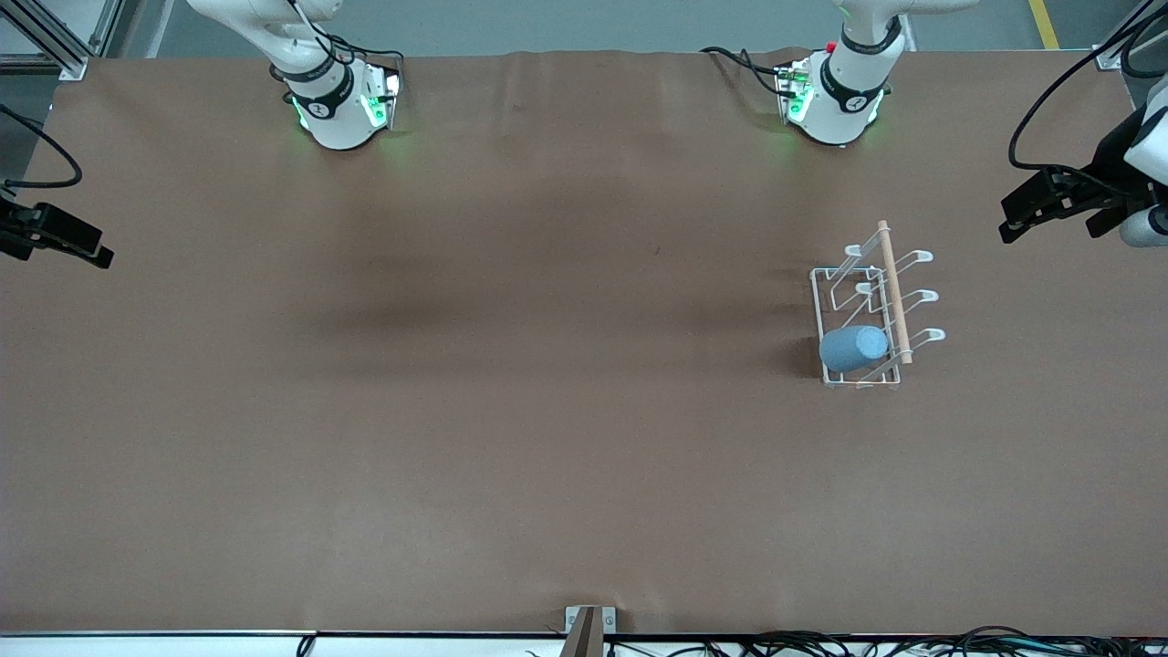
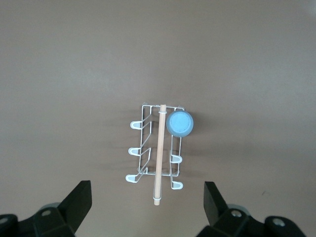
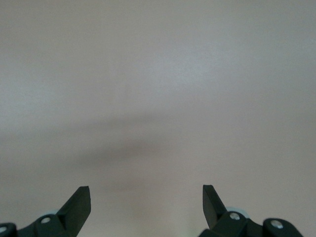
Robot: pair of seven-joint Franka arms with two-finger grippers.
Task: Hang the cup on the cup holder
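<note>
Both of my end effectors hang in the air with fingers spread wide and nothing between them: my left end effector (image 1: 1049, 212) over the tabletop's edge at the left arm's end, its arm bent inward toward the rack, and my right end effector (image 1: 64, 239) over the edge at the right arm's end, waiting above bare brown tabletop (image 1: 511, 411).

On the cup holder (image 1: 867, 315), which stands toward the left arm's end, the cup (image 1: 853, 349) sits over the prong nearest the front camera. It is a light-blue, matte, slightly tapered tumbler with no handle, tilted with its long axis slanting upward along the prong and its closed bottom pointing up toward the wooden rod.

My cup holder is white wire on a rectangular base, with 6 looped prongs, 3 to each side. A pale wooden rod (image 1: 894, 292) runs along its top, its long axis lying from the robot bases toward the front camera.

My left wrist view looks straight down on the rack, black fingertips (image 2: 79, 202) flanking it well apart.
</note>
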